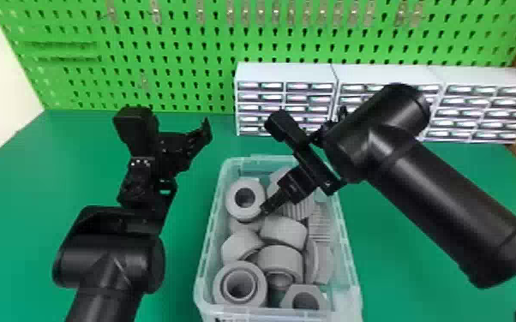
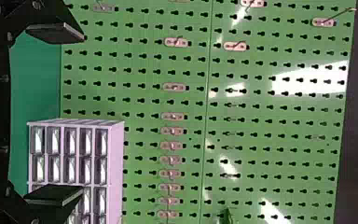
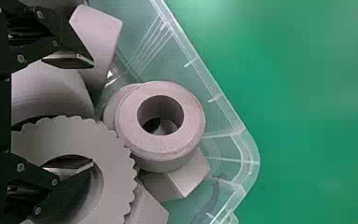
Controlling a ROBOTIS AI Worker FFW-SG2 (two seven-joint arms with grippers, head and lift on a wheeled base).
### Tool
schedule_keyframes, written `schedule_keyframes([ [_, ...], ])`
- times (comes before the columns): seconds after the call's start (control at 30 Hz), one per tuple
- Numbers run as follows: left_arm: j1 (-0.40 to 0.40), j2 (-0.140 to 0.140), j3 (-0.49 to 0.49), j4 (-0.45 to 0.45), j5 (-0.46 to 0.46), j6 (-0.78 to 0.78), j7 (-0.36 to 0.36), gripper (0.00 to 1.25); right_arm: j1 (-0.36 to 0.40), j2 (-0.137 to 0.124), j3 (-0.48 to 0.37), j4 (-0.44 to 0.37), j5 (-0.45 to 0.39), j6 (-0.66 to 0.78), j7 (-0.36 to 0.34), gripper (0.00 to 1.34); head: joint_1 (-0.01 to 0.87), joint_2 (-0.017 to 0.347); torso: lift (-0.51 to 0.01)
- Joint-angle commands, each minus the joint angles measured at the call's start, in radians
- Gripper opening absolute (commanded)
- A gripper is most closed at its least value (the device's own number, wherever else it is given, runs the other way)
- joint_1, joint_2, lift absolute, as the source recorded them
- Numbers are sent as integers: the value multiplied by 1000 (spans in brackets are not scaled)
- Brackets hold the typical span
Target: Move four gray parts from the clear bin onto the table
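The gray parts [image 1: 283,231] lie in the clear bin [image 1: 213,214], which stands on the worktop [image 1: 55,171], short of its far edge. The right wrist view details a toothed ring [image 3: 116,186] at the right gripper [image 1: 266,208], jaws apart, grasping nothing. Left gripper [image 1: 184,144]: spread, empty, above the worktop. Marking on the bin's wall: illegible.

Clear bin [image 1: 212,240]: translucent, smooth plastic with a soft gloss; its gray parts [image 1: 286,229] are matt, smooth on the round faces and ribbed where toothed. Table [image 1: 17,171]: smooth, low sheen. Pegboard [image 2: 242,140]: glossy, perforated; arm housings [image 1: 441,188]: smooth, semi-gloss.
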Motion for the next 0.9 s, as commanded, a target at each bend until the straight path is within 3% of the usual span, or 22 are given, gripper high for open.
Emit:
schedule_keyframes([
  [0.0,3,6,-5,0,7,-1,5,1106,3,-2,-1,5,0,9,0,822,693,72,-52],
  [0.1,3,8,-5,0,8,-1,6,1106,4,-3,1,7,0,17,0,796,693,72,-52],
  [0.3,3,13,-6,-2,14,-2,9,1106,1,-2,5,7,13,43,0,540,693,72,-52],
  [0.57,6,14,-8,-2,18,-2,12,1106,0,1,5,2,13,35,0,367,693,72,-52],
  [0.87,9,14,-6,-2,18,-2,14,1106,-5,3,-2,-9,9,35,2,345,693,72,-52],
])
